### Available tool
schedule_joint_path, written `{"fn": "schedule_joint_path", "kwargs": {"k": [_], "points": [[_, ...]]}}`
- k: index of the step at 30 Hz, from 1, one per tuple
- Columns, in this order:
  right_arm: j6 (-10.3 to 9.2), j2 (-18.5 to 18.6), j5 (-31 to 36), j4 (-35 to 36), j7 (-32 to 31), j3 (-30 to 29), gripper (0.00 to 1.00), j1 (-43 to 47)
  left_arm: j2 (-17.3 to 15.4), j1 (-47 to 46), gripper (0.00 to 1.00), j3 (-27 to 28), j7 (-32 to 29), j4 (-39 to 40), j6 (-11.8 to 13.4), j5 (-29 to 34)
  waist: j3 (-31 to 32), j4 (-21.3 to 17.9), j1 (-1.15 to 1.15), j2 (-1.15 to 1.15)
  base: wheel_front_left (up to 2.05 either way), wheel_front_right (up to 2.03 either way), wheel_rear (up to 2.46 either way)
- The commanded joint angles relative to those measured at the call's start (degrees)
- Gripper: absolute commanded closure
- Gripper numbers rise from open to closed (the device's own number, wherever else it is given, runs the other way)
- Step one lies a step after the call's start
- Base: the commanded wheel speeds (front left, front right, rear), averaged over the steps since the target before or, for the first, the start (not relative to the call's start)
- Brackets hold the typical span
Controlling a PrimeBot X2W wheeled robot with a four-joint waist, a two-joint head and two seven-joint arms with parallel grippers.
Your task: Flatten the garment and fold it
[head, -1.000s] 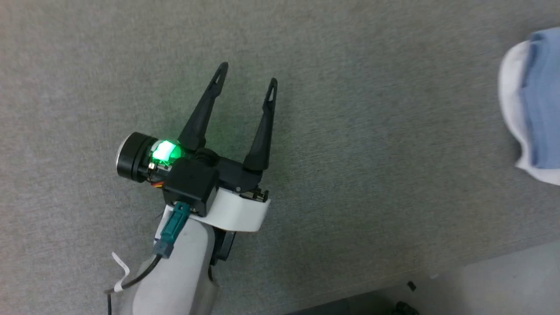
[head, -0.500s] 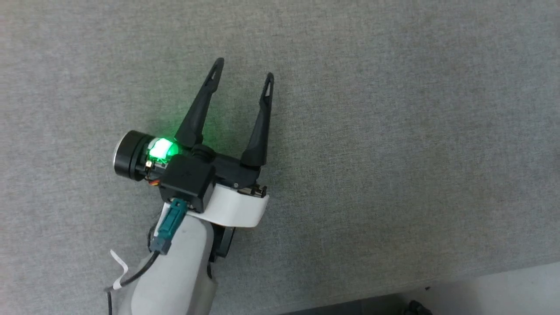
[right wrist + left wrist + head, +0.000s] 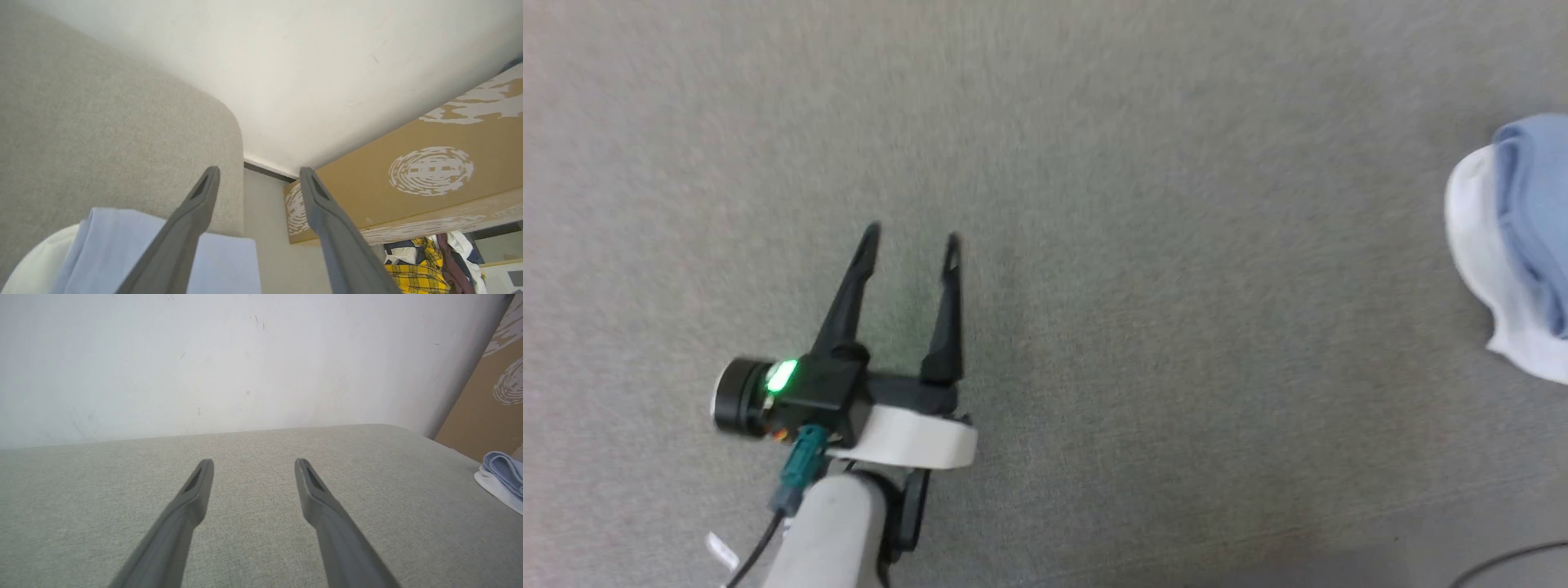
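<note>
The garment [image 3: 1523, 245], light blue over a white part, lies folded on the grey fabric surface [image 3: 1135, 204] at the head view's right edge. It also appears at the far right of the left wrist view as the garment [image 3: 500, 477]. My left gripper [image 3: 911, 237] hovers open over bare fabric at the lower left, far from the garment, with nothing between its fingers. In the right wrist view my right gripper [image 3: 259, 173] is open and empty, raised above the garment [image 3: 106, 245], which lies under its left finger [image 3: 188, 228].
A white wall [image 3: 245, 355] rises behind the surface. Beside the surface's rounded corner [image 3: 229, 118] a brown cardboard panel [image 3: 408, 183] with white prints leans, and a heap of coloured clothes [image 3: 429, 261] lies below it. A dark cable [image 3: 1503, 563] shows at the head view's bottom right.
The head camera has shifted, bringing the garment back into view at the right edge. My left gripper sits lower in the picture, still open. Nothing was taken hold of.
</note>
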State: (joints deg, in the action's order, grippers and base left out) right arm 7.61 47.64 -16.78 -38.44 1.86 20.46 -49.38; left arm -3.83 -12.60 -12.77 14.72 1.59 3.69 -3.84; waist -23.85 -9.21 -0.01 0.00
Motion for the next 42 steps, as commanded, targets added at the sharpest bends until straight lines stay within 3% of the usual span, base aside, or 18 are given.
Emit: {"fn": "schedule_joint_path", "kwargs": {"k": [1, 10, 19, 24, 33, 42], "points": [[-0.12, -1.4, -0.5, 0.9, 1.0, -1.0, 0.0, -0.8, -0.1, 1.0, 0.0, 0.8, 0.3, -0.3, 0.7, -0.4, 8.0, -0.7, 0.01, 0.0, 0.0, 0.0, 0.0], [-0.12, -12.4, 1.3, 11.2, 8.6, -9.9, 0.0, 6.2, 0.1, 6.2, 0.0, 6.0, 0.3, -0.1, 2.5, -1.7, 14.8, 1.6, 0.01, 0.0, 0.0, 0.0, 0.0], [-0.12, -24.9, 5.3, 29.1, 11.1, -18.0, 0.0, 23.1, 0.3, 10.0, 0.0, 8.1, 0.3, 1.0, 2.8, -1.7, 17.7, 3.8, 0.01, 0.0, 0.0, 0.0, 0.0], [-0.12, -31.3, 8.4, 35.2, 11.6, -19.9, 0.0, 32.6, 0.5, 11.6, 0.0, 8.3, 0.3, 0.3, 3.0, -1.3, 18.5, 5.2, 0.01, 0.0, 0.0, 0.0, 0.0], [-0.12, -39.8, 12.8, 36.6, 12.7, -20.7, 0.0, 43.8, 0.6, 13.7, 0.0, 8.0, 0.3, -2.1, 3.3, -0.2, 20.2, 7.6, 0.01, 0.0, 0.0, 0.0, 0.0], [-0.12, -42.9, 14.9, 35.7, 13.1, -21.9, 0.0, 48.1, 0.7, 15.4, 0.0, 7.0, 0.3, -3.4, 3.1, 0.8, 21.1, 9.0, 0.01, 0.0, 0.0, 0.0, 0.0]]}}
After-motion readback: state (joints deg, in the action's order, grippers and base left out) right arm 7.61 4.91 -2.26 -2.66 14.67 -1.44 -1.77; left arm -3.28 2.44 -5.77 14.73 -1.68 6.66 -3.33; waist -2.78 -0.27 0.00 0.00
